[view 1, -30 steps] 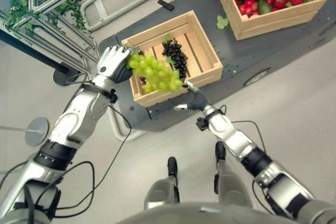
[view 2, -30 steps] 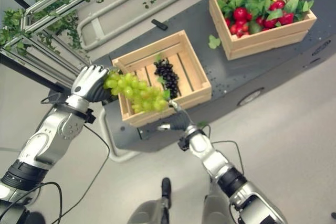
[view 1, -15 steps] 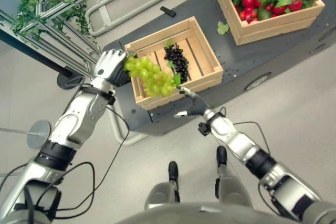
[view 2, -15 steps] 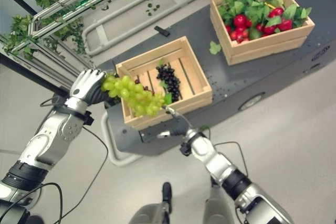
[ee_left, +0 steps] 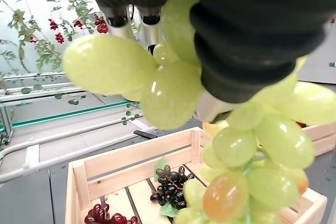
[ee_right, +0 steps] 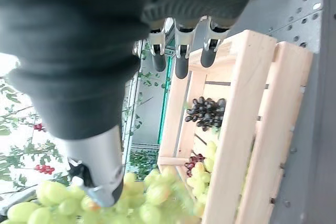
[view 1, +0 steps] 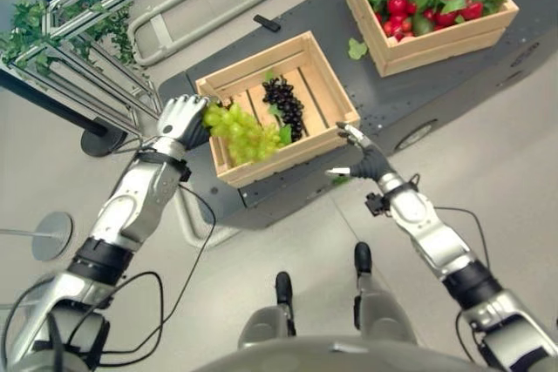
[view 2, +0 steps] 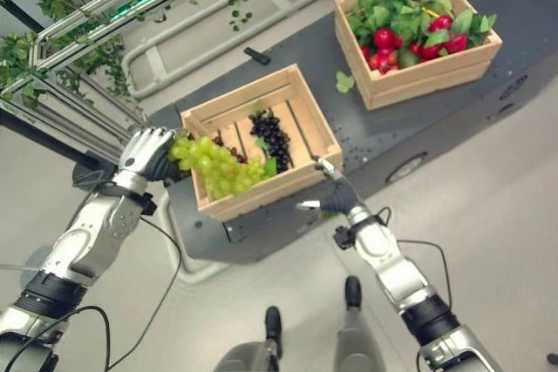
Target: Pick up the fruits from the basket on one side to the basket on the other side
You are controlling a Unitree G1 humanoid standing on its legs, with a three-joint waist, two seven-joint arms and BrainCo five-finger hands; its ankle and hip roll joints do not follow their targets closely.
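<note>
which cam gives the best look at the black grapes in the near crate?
Left eye view: the dark bunch of black grapes lies unobstructed on the slats of the near wooden crate. Right eye matches. Both wrist views show it small, behind green grapes.

We count two wooden crates: a near crate [view 1: 329, 84] and a far crate [view 1: 436, 43]. We see two bunches of green grapes [view 1: 237, 131], one bunch of black grapes [view 1: 285, 105], and one small bunch of red grapes [ee_left: 107, 218].

The silver-grey, segmented left arm [view 1: 131, 206] and its matching right arm [view 1: 432, 237] bore black bands at the joints. The left hand [view 1: 181, 118] and right hand [view 1: 364, 156] had dark ribbed covers and silver, dark-tipped fingers.
</note>
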